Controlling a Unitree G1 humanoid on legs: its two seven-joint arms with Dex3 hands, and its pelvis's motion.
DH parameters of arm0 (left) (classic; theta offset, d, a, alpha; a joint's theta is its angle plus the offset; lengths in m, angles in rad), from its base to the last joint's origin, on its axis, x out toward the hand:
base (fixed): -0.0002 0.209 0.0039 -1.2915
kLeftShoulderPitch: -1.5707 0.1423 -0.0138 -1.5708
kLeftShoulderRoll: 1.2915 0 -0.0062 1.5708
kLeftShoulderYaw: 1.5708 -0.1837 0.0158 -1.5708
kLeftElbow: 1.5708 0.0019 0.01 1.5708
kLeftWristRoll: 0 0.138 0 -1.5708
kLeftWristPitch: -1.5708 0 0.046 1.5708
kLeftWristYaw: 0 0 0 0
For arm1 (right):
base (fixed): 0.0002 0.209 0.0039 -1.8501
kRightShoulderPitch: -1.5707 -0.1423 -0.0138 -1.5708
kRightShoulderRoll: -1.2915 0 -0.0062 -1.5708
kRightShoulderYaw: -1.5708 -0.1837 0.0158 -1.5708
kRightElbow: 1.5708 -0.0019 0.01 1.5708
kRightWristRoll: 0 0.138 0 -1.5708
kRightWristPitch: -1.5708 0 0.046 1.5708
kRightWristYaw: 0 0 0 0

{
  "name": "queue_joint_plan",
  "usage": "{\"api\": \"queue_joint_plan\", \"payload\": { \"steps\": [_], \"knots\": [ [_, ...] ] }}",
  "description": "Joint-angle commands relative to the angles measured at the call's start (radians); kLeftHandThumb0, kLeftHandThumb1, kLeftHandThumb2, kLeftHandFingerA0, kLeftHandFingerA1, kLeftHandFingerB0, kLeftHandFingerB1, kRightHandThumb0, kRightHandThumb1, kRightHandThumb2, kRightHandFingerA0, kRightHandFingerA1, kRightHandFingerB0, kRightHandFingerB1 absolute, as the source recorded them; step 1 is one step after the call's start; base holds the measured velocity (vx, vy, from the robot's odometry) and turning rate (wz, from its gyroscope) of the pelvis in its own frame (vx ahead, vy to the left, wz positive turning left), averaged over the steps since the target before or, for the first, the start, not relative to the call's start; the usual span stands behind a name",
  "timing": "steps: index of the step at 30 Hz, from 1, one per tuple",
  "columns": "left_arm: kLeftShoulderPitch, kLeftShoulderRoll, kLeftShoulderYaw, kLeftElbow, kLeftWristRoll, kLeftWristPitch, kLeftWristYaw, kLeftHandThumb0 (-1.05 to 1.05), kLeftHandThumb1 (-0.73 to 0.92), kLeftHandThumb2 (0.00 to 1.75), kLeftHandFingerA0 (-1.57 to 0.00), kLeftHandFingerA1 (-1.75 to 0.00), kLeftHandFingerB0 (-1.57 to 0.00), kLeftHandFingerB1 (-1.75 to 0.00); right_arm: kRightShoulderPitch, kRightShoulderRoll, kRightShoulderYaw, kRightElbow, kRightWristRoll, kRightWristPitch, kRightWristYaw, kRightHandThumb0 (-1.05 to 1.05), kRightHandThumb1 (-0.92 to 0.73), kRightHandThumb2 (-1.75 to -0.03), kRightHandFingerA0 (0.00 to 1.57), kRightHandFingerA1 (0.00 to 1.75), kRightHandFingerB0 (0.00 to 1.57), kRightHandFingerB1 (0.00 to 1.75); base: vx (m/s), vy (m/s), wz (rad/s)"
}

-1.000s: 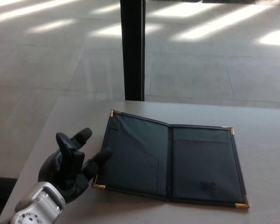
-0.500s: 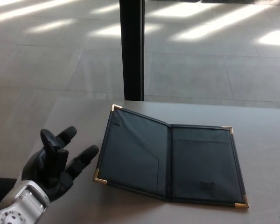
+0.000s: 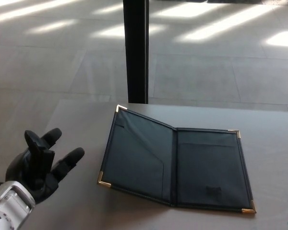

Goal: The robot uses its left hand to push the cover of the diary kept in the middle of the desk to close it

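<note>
Left robot hand (image 3: 41,165) open, lower left, clear of diary (image 3: 175,163); left cover (image 3: 137,155) slightly raised. Next: get under edge, push rightward.

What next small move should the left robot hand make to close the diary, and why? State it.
Probably bring the left robot hand rightward to the diary and under its left cover. The hand is open and apart from the diary, which lies open with that cover's outer edge slightly raised off the desk.
</note>
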Motion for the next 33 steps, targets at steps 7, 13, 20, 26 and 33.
{"api": "queue_joint_plan", "payload": {
  "steps": [7, 13, 20, 26, 33],
  "knots": [
    [0.090, 0.013, -0.213, 0.005, 0.165, -0.053, -0.012, -1.05, 0.92, 0.89, -0.32, -0.53, -0.19, -0.36, -0.031, -0.005, 0.009, 0.024, 0.009, 0.001, -0.021, -0.74, -0.92, -0.68, 0.50, 0.64, 0.45, 0.44, 0.00, 0.000, 0.00],
    [0.094, -0.006, -0.297, 0.042, 0.208, -0.096, -0.019, -1.05, 0.92, 0.89, -0.33, -0.52, -0.19, -0.36, -0.026, -0.014, 0.014, 0.007, 0.010, 0.004, -0.012, -0.75, -0.92, -0.69, 0.45, 0.63, 0.41, 0.44, 0.00, 0.000, 0.00],
    [0.108, -0.073, -0.385, 0.018, 0.225, -0.099, -0.024, -1.05, 0.92, 0.91, -0.31, -0.51, -0.18, -0.35, -0.037, -0.022, 0.013, 0.014, 0.007, 0.003, -0.022, -0.81, -0.74, -0.90, 0.45, 0.66, 0.38, 0.51, 0.00, 0.000, 0.00],
    [0.038, -0.224, -0.446, -0.031, 0.172, -0.080, -0.049, -0.98, 0.85, 1.29, -0.21, -0.55, -0.08, -0.38, -0.037, -0.032, 0.012, 0.018, 0.002, 0.003, -0.022, -0.81, -0.75, -0.89, 0.47, 0.66, 0.40, 0.52, 0.00, 0.000, 0.00],
    [-0.103, -0.465, -0.461, -0.043, 0.160, -0.030, 0.047, -0.93, 0.90, 1.32, -0.24, -0.56, -0.09, -0.36, -0.020, -0.037, 0.010, 0.008, 0.006, 0.008, -0.015, -0.75, -0.92, -0.68, 0.46, 0.64, 0.42, 0.45, 0.00, 0.000, 0.08]
  ]
}}
